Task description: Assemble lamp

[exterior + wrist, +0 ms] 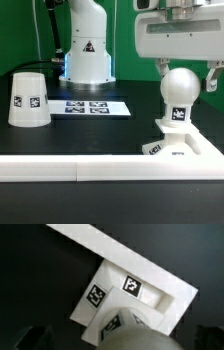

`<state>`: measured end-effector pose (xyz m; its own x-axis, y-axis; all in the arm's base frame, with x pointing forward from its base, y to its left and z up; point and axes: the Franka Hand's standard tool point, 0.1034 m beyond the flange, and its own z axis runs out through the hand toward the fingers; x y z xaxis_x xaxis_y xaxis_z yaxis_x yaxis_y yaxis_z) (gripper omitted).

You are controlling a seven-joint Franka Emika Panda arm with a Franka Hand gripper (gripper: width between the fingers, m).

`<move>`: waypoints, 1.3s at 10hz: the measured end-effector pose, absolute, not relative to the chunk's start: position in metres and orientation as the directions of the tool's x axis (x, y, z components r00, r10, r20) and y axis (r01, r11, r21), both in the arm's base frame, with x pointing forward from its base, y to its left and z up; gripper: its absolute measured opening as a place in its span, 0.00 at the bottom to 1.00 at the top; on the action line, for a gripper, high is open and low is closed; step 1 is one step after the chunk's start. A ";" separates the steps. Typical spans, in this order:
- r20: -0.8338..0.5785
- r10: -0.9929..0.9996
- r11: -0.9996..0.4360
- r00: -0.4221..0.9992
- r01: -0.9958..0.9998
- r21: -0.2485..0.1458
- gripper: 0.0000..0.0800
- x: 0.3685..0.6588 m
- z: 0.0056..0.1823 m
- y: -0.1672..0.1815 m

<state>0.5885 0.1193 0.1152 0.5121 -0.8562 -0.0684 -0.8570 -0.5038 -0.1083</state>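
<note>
The white ball-shaped bulb (180, 90) stands upright by its neck on the flat square base (190, 152) at the exterior view's right. My gripper (186, 72) hangs right over the bulb, open. One finger is at the upper edge of the ball and the other finger stands clear of it. In the wrist view the bulb (135, 333) fills the space between the dark fingers (40, 336), with the tagged base (150, 288) beneath it. The cup-like shade (28, 98) stands mouth down on the table at the exterior view's left, far from the gripper.
The long white border rail (90, 170) runs along the front, touching the base; it also shows in the wrist view (95, 243). The marker board (92, 106) lies mid-table in front of the robot's pedestal (86, 55).
</note>
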 end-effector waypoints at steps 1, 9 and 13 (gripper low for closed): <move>-0.069 -0.856 -0.505 0.513 -0.857 -0.108 0.87 0.588 0.115 0.119; -0.001 -0.427 -0.903 0.904 -0.427 -0.053 0.87 0.562 0.108 0.104; 0.005 -0.413 -0.910 0.911 -0.412 -0.051 0.87 0.562 0.104 0.098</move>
<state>0.5615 0.0983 0.1036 0.9109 -0.4126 0.0047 -0.4118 -0.9098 -0.0508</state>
